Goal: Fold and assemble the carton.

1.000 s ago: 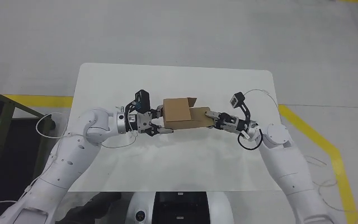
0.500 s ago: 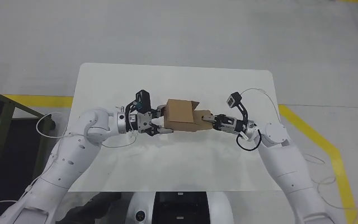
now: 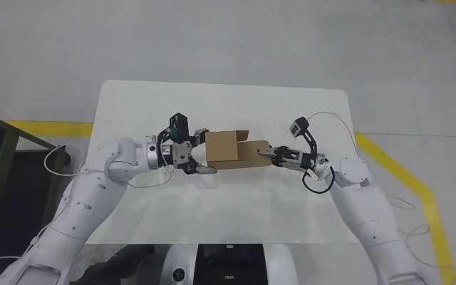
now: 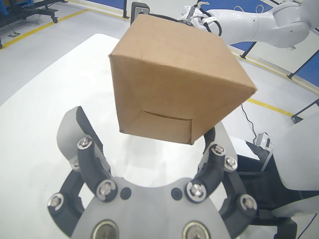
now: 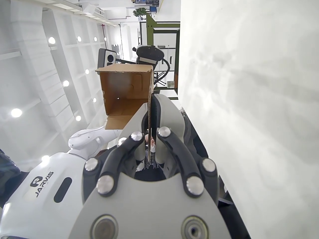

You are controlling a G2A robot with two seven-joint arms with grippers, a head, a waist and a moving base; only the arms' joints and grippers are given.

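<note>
A brown carton [image 3: 226,147] hangs above the middle of the white table [image 3: 142,107], between the two arms. My right gripper [image 3: 266,152] is shut on the carton's side wall at its open end. That wall stands edge-on between the right fingers [image 5: 163,110], and past them lies the carton's open inside [image 5: 124,88]. My left gripper [image 4: 145,123] is open at the carton's closed end [image 4: 164,125]; its fingers [image 4: 74,125] straddle that end, and one finger is partly hidden behind the carton. In the top view the left gripper [image 3: 197,154] sits against the carton's left side.
A dark green frame [image 3: 11,142] stands off the table's left edge. Yellow floor tape [image 3: 399,171] runs past the right side. Bare table [image 4: 37,100] lies under and around the carton.
The right gripper has pushed the carton slightly towards the left arm. The left gripper has opened wider, so its open fingers now straddle the carton's end.
</note>
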